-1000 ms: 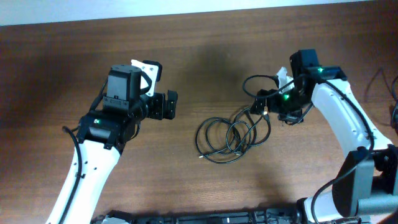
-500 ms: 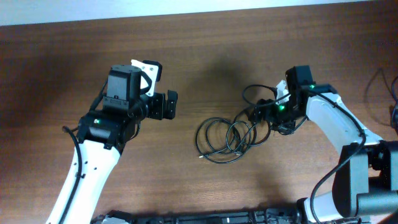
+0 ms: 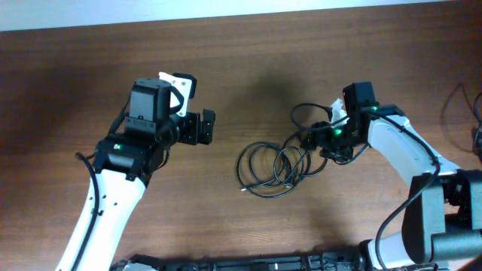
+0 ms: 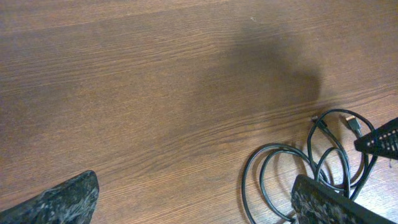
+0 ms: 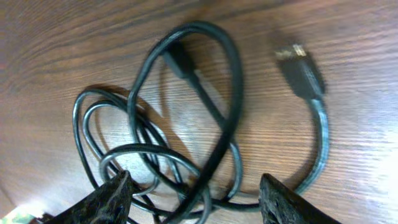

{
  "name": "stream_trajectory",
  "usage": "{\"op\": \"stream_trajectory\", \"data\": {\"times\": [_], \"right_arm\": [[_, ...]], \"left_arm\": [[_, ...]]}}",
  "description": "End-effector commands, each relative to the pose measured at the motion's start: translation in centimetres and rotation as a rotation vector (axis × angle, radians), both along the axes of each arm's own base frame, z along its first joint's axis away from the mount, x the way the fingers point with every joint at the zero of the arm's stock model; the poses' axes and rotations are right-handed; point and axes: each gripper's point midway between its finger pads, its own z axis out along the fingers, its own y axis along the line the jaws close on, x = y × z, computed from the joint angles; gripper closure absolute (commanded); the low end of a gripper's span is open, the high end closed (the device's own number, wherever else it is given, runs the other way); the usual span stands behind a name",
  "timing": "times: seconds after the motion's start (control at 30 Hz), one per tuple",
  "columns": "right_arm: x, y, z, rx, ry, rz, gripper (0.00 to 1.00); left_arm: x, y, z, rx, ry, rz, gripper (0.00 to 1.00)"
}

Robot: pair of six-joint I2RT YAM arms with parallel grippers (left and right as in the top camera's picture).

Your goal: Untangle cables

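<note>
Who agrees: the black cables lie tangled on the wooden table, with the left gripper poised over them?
Wrong arm: the right gripper is poised over the cables on the wooden table; the left gripper sits apart, as the overhead view shows.

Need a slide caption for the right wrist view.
Right gripper open over tangled black cables on wood table, metal-tipped plug alongside.

A dark brown wood-grain table [image 3: 248, 45] fills nearly the whole overhead view, its grain running side to side. Beyond the table's far edge lies a narrow pale strip [image 3: 90, 13], widest at the far left corner. Even light falls on the tabletop, with one soft, blurred shadow [image 3: 263, 83] near the table's middle
</note>
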Motion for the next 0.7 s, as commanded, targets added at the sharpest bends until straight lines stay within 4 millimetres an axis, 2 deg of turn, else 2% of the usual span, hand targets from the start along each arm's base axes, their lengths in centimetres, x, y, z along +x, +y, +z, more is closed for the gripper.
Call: {"op": "stream_trajectory", "data": {"times": [0.0,0.07,0.13,0.17,0.2,0.23,0.33,0.4,0.5,0.57,0.67], "right_arm": [[-0.1,1.9,0.4,0.01,-0.037,0.067,0.37],[0.0,3.0,0.5,0.011,-0.057,0.094,0.42],[0.1,3.4,0.3,-0.012,-0.048,0.066,0.57],[0.2,3.3,0.1,-0.035,-0.046,0.05,0.71],[0.2,3.3,-0.1,-0.059,-0.039,0.029,0.93],[0.1,3.5,-0.1,-0.063,-0.037,0.029,0.96],[-0.1,3.8,-0.1,-0.067,-0.034,0.041,0.96],[-0.2,3.0,-0.1,-0.116,-0.028,0.032,0.96],[0.1,2.1,1.5,-0.175,-0.031,0.03,0.96],[0.8,1.9,3.9,-0.195,-0.071,0.057,0.96],[1.9,1.9,9.3,-0.2,-0.173,0.087,0.96]], "left_arm": [[0.1,0.2,0.8,-0.009,-0.019,0.017,0.01],[0.1,0.2,0.8,-0.009,-0.019,0.017,0.01],[0.1,0.2,0.8,-0.009,-0.019,0.017,0.01],[0.1,0.2,0.8,-0.009,-0.019,0.017,0.01],[0.1,0.2,0.8,-0.009,-0.018,0.017,0.01],[0.1,0.2,0.8,-0.009,-0.018,0.017,0.01],[0.1,0.2,0.8,-0.009,-0.018,0.017,0.01],[0.1,0.2,0.8,-0.009,-0.018,0.017,0.01],[0.1,0.2,0.8,-0.009,-0.019,0.017,0.01],[0.1,0.2,0.8,-0.009,-0.018,0.017,0.01],[0.1,0.2,0.8,-0.009,-0.018,0.017,0.01]]}}
